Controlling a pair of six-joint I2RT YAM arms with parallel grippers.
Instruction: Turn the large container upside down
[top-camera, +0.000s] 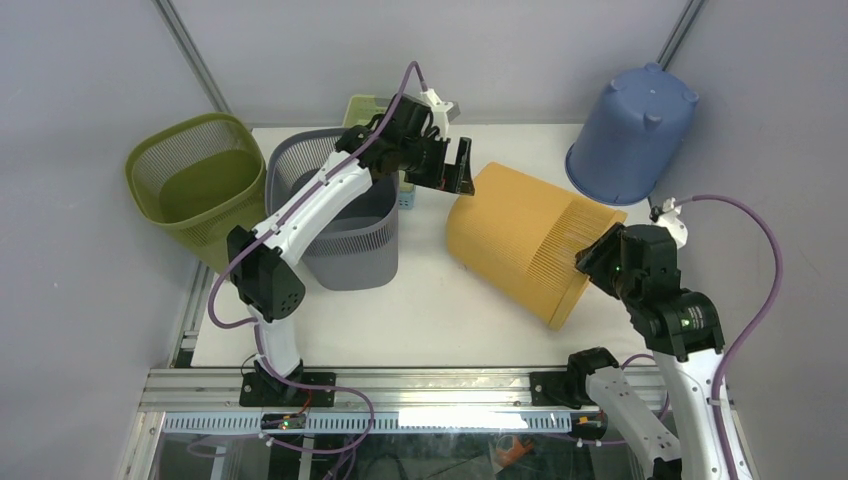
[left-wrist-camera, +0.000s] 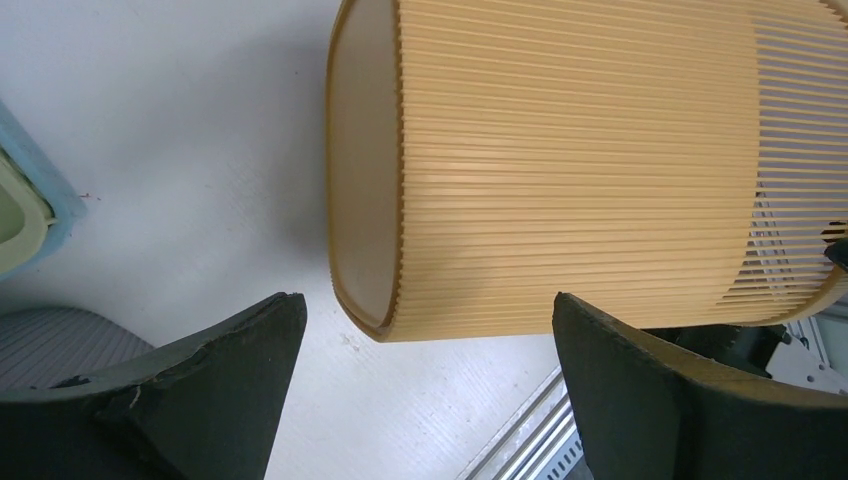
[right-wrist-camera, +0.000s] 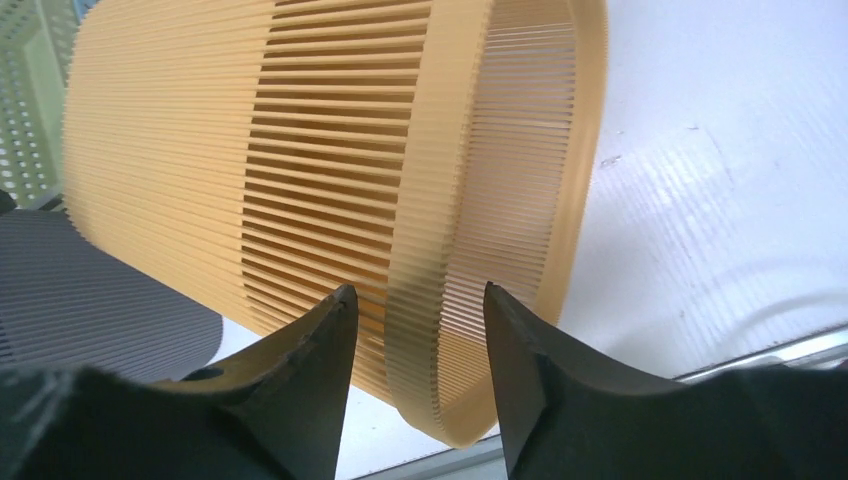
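Note:
The large container (top-camera: 525, 240) is an orange ribbed bin lying on its side on the white table, its closed base toward the back left and its open rim toward the front right. My left gripper (top-camera: 462, 165) hovers open beside the base; in the left wrist view the base (left-wrist-camera: 365, 170) shows beyond the wide-apart jaws of this gripper (left-wrist-camera: 425, 300). My right gripper (top-camera: 595, 258) is at the rim. In the right wrist view the slatted rim wall (right-wrist-camera: 440, 250) passes between the jaws of this gripper (right-wrist-camera: 418, 290), with a gap on each side, so it is open.
A grey basket (top-camera: 345, 215) stands upright just left of the orange bin, under the left arm. An olive mesh basket (top-camera: 195, 180) leans at the far left. A blue bucket (top-camera: 632, 135) rests bottom-up against the back right wall. A metal rail (top-camera: 400, 385) runs along the table's front.

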